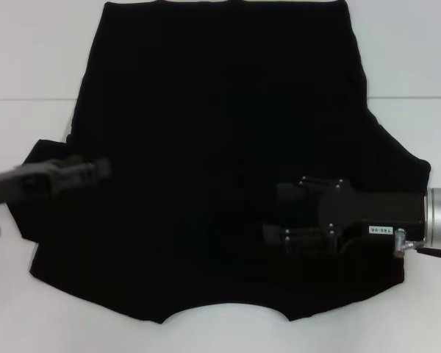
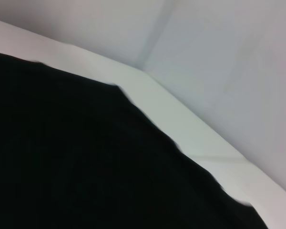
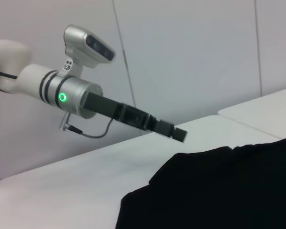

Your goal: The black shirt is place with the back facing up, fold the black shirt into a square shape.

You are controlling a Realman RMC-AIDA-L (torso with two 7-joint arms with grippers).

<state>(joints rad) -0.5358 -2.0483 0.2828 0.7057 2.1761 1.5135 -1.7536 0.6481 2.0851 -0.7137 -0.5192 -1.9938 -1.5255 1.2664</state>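
The black shirt (image 1: 220,147) is spread flat on the white bench (image 1: 29,51), plain side up. The left gripper (image 1: 95,170) is held above the shirt's left sleeve, the right gripper (image 1: 279,217) above its lower right. Both grippers' jaws are open.

The only marking I can find is a small white label (image 1: 375,229) on the side of my right gripper (image 1: 273,217), at the lower right of the head view. Its print is too small for me to read. The black shirt (image 1: 220,132) shows no lettering.
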